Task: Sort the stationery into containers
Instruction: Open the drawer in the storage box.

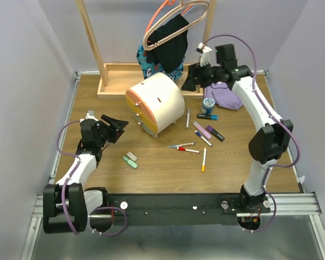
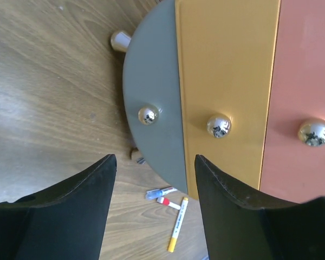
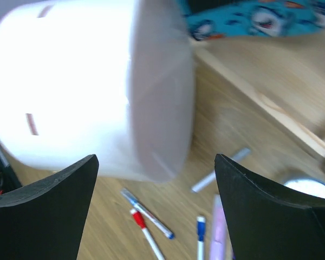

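Observation:
The cream chest (image 1: 161, 96) stands at mid table, its orange and yellow drawers (image 1: 137, 109) shut and facing my left gripper (image 1: 119, 129). That gripper (image 2: 154, 160) is open and empty, just short of the grey drawer (image 2: 151, 70), the yellow drawer (image 2: 227, 70) and the orange drawer (image 2: 306, 70). My right gripper (image 1: 190, 81) hangs open and empty behind the chest (image 3: 86, 81). Pens lie right of the chest: a red-capped pen (image 1: 188, 150), an orange-tipped pen (image 1: 203, 160), a pink marker (image 1: 201, 130) and a blue pen (image 3: 200, 238). A green eraser (image 1: 129, 162), a grey eraser (image 1: 131, 156) and a blue jar (image 1: 208, 103) also show.
A wooden rack base (image 1: 119, 86) runs along the back, with clothes on hangers (image 1: 170, 46) above it. A purple cloth (image 1: 226, 96) lies at the back right beside the jar. The chest has short feet (image 2: 119, 40) on the wooden table (image 1: 97, 173).

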Controlling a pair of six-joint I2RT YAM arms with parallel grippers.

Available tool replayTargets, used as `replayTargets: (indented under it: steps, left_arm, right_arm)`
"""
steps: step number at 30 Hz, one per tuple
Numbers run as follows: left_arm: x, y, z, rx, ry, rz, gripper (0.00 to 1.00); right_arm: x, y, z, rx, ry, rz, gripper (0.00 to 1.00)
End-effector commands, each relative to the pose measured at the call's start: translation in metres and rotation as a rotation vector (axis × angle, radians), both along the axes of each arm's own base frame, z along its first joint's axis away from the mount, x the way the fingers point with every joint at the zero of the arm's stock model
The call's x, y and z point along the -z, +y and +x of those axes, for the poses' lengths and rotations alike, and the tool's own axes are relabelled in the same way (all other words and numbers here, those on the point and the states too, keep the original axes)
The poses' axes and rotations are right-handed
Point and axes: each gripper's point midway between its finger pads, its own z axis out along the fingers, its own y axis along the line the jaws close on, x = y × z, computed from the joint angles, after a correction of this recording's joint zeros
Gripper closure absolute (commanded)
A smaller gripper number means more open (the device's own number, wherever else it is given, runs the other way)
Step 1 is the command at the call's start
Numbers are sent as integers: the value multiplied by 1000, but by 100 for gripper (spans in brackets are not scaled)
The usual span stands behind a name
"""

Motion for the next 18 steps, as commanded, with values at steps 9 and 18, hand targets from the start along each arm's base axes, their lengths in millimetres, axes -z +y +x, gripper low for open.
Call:
replayTargets:
  steps: [9, 18]
  left_arm:
    - [4, -28, 31, 129, -27, -210, 49]
    - [19, -46, 58, 204, 30, -335, 61]
  right_arm:
    - [-40, 100, -14, -103, -110, 45, 5]
    - [-34, 107, -11, -106, -128, 21, 5]
